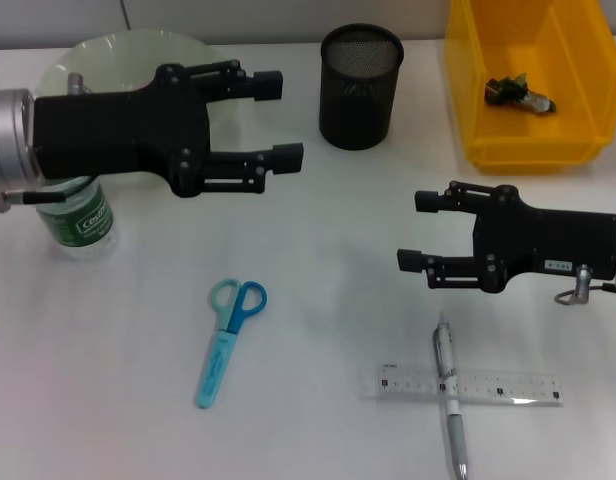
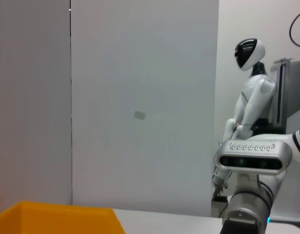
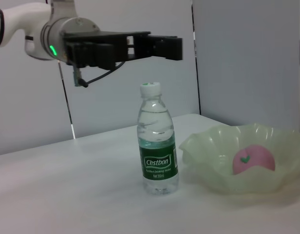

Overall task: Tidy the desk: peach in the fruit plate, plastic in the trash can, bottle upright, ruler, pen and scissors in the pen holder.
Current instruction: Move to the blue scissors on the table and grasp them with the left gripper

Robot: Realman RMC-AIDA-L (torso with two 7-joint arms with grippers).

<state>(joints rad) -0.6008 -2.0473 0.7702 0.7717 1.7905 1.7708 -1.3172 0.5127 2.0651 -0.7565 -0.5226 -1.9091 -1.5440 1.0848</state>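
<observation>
Three jobs done, peach plated, plastic binned, bottle upright; scissors, pen, ruler remain on desk, both grippers open, empty.

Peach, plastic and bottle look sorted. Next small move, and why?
Probably lower the open right gripper toward the pen, the nearest loose item. The pen lies across the ruler, so it should go first. The pen holder stands empty; the scissors also remain.

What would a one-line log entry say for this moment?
left gripper: open, above bottle | right gripper: open, idle | bottle: upright | peach: in plate | scissors, pen, ruler: on desk
</observation>
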